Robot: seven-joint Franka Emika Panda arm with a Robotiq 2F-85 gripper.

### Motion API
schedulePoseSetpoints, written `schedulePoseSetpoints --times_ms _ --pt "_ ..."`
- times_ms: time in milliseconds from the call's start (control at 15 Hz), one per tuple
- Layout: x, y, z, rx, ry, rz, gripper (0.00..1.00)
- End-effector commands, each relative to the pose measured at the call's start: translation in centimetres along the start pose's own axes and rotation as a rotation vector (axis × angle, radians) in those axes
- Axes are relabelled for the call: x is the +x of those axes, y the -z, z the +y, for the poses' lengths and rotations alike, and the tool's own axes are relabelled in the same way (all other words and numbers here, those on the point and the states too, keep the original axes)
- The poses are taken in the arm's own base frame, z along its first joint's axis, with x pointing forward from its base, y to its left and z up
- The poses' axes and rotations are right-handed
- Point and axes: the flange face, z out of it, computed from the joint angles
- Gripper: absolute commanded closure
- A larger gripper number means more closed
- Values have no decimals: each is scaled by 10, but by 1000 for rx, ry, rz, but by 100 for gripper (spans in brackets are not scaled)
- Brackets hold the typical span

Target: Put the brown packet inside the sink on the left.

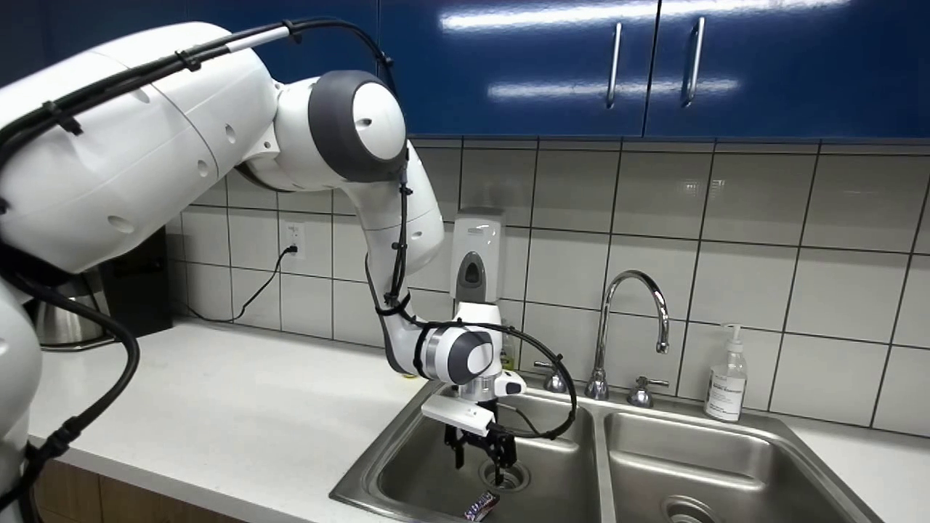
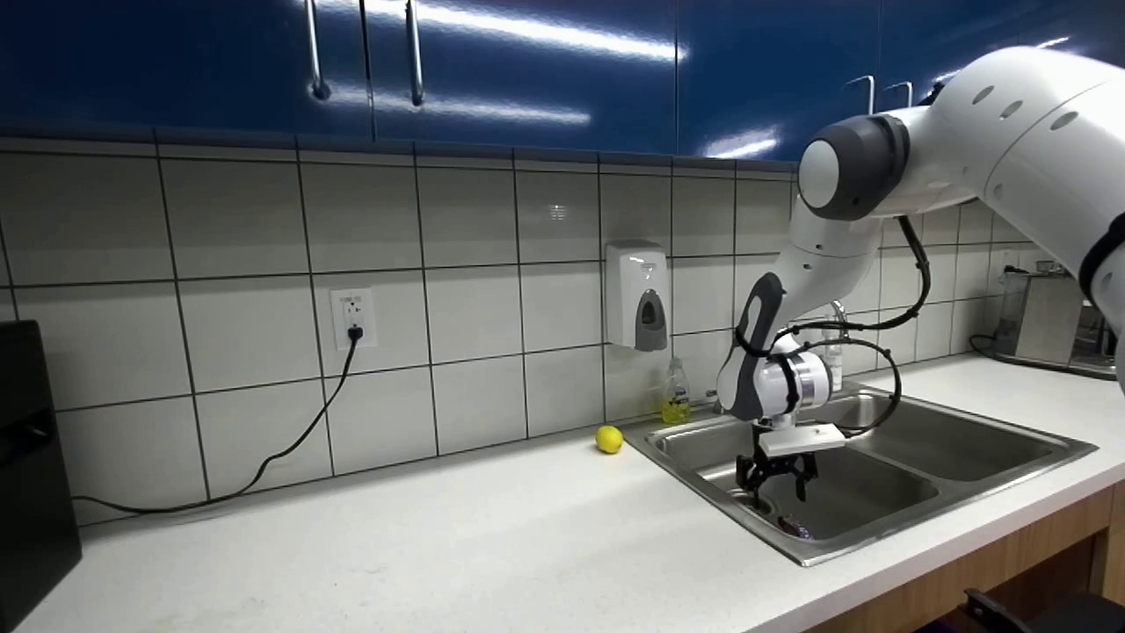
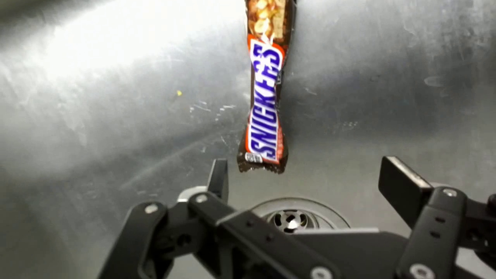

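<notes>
Fingers (image 3: 403,188) stand wide apart with nothing between them, and we have the gripper (image 3: 304,166) hanging over the left sink (image 1: 563,472), left as both exterior views show it. Just beyond the tips in the wrist view lies the brown packet (image 3: 265,97), on that sink's steel bottom, one end near the drain (image 3: 290,219). We judge the placing done and a straight lift the sensible next move. Were we to dip lower, the tips could knock the steel or shove the packet aside; closing now would probably catch only air, since the packet lies outside the gap. Swinging sideways before rising, we might strike the divider (image 1: 603,465), and the slack cable loop (image 1: 573,403) could snag the tap handle (image 1: 554,382). Among containers, we see the left sink holding the packet and the right sink (image 1: 741,497) showing a second drain (image 1: 687,510), while a small bottle (image 2: 675,400) at the left sink's back corner holds yellow liquid, a pump bottle (image 1: 726,385) stands behind the right sink, and what fills the wall dispenser (image 2: 627,290) we cannot tell
</notes>
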Motion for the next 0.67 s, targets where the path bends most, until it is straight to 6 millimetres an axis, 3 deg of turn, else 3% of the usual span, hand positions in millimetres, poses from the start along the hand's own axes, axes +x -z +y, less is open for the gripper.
schedulePoseSetpoints --times_ms 0,333,600 --pt "5 30 -4 14 -20 41 0" --pt "6 64 -9 17 -11 75 0" --pt "-6 92 -13 26 -3 88 0"
